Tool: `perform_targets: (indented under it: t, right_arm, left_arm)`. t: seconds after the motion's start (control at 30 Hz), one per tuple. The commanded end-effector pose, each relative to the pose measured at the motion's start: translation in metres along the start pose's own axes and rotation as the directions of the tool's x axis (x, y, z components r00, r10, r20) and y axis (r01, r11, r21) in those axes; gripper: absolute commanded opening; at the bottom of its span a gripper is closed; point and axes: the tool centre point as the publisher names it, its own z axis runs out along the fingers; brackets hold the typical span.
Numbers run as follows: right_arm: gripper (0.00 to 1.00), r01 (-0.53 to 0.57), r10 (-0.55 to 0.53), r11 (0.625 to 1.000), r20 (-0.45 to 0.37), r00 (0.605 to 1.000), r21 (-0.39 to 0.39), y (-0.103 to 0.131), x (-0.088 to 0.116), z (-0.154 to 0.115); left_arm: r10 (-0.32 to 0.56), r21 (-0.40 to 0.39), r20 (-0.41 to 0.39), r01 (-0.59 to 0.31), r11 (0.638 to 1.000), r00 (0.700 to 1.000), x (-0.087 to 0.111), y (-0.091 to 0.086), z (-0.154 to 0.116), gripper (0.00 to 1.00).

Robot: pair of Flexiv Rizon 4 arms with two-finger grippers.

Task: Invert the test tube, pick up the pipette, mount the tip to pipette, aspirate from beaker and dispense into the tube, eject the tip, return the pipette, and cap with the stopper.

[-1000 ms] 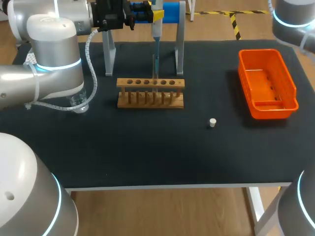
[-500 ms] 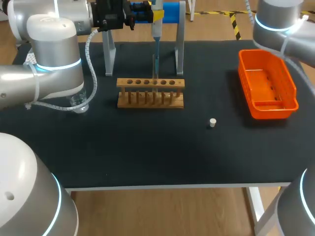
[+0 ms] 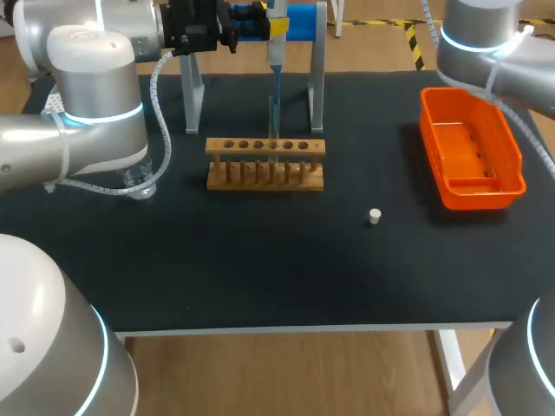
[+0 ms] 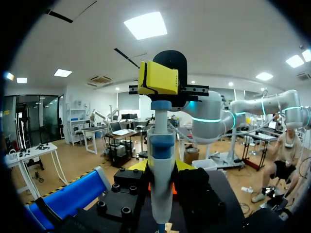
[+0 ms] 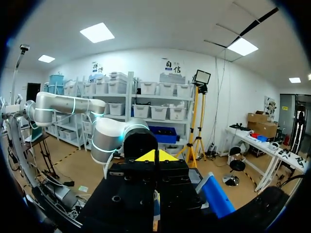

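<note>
My left gripper [image 3: 269,28] is at the table's far edge, shut on the white and blue pipette [image 3: 275,61]. The pipette hangs upright and its thin tip [image 3: 274,117] points down at the wooden tube rack [image 3: 265,165]. I cannot make out a tube in the rack. In the left wrist view the pipette [image 4: 160,160], with its blue top, stands between the fingers of the left gripper [image 4: 161,167]. The small white stopper [image 3: 374,216] lies on the black mat, right of the rack. The beaker [image 3: 139,183] is half hidden under my left arm. My right gripper [image 5: 155,156] is shut on nothing.
An orange bin [image 3: 512,165] stands at the right side of the table. A metal pipette stand [image 3: 316,69] with a blue part rises behind the rack. My right arm [image 3: 477,43] is at the far right corner.
My right arm has swung leftward into the upper right of the head view. The left arm, pipette and stopper have not moved.
</note>
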Motion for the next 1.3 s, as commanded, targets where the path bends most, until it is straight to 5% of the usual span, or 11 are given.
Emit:
perform_targets:
  t: [0.03, 1.3]
  right_arm:
    - [0.0, -0.004, 0.004, 1.0, -0.007, 1.0, 0.002, -0.002, -0.003, 0.001]
    - [0.0, -0.046, 0.046, 0.999, -0.024, 0.999, -0.011, -0.021, -0.001, 0.0]
  left_arm:
    - [0.001, 0.002, 0.002, -0.001, 1.0, 1.0, 0.0, 0.0, 0.001, 0.0]
    - [0.001, 0.002, 0.002, -0.001, 1.0, 1.0, 0.0, 0.0, 0.001, 0.0]
